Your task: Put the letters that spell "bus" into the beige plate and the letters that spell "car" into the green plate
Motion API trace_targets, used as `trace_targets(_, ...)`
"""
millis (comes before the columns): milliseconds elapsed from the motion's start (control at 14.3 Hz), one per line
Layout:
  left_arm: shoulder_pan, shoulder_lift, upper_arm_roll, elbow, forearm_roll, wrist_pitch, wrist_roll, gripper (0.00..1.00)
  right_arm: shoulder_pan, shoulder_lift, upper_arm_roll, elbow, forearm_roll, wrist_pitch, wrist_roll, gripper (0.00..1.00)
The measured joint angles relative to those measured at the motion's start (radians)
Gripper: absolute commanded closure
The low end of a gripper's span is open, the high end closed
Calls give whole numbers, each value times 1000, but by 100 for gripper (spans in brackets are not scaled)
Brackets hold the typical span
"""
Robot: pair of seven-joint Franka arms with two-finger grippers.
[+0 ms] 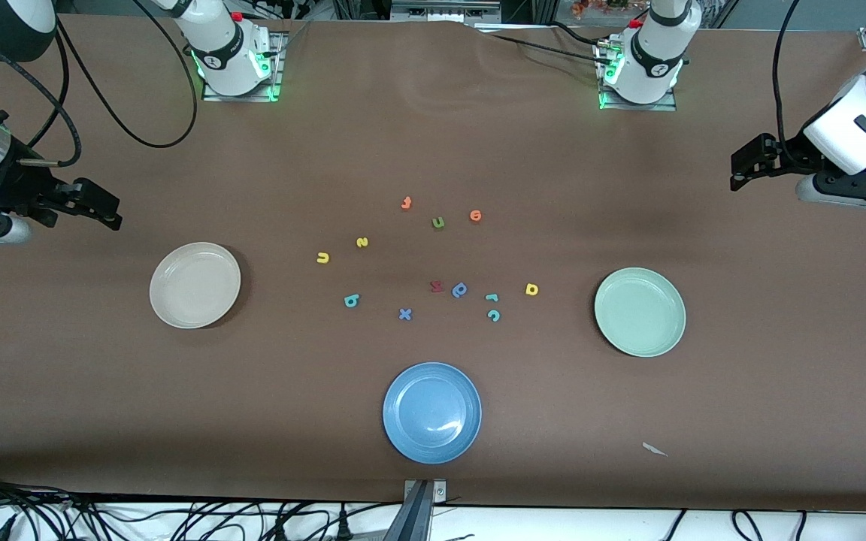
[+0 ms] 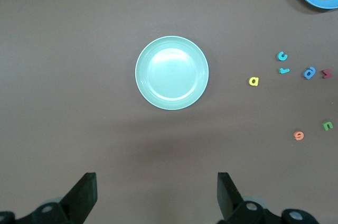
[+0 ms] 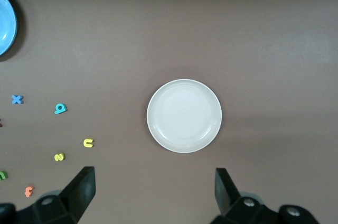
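Biggest trap here is lookalike letters; there's a green u (image 1: pixel 438 222) and a yellow u (image 1: pixel 322 258), plus a blue p-shaped letter (image 1: pixel 460 289) that could easily get mistaken for the teal b (image 1: pixel 352 301); grab the wrong one and the word is wrong. These foam bits are also tiny and flat on the worktop (image 1: pixel 433 150), so I'd guess a pinch could skid one away or scoop up a neighbour; the teal r (image 1: pixel 492 297) and teal c (image 1: pixel 493 315) sit just beside each other, and a dark red letter (image 1: pixel 437 285) is touching or nearly touching that blue one.

Where stuff is: yellow m (image 1: pixel 361 242) lies near the yellow u, both toward the beige plate (image 1: pixel 195 285) at the right arm's end; yellow a (image 1: pixel 531 288) is closest to the green plate (image 1: pixel 640 312) at the left arm's end; the blue plate (image 1: pixel 432 412) sits nearest the front camera; all three plates hold nothing so far.

Arms: right gripper (image 3: pixel 153 192) hangs high over the worktop by the beige plate, jaws spread wide, holding nothing; left gripper (image 2: pixel 156 195) is the same story beside the green plate, jaws wide apart, nothing in them; both arms look parked at the table ends, well apart from the letters.
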Motion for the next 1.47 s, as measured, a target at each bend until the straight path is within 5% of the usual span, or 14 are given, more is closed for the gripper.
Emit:
trace_targets(840,-29,103,-11,36,-1,-4,2,0,6,9,-2,-19,0,3,26,0)
trace_targets(1190,-125,160,-16,44,-1,27,2,0,108,35,8,-135,0,103,171,0)
trace_targets(1471,-191,305,-21,41,-8,160,1,0,199,80,11,-266,0,274,328,0)
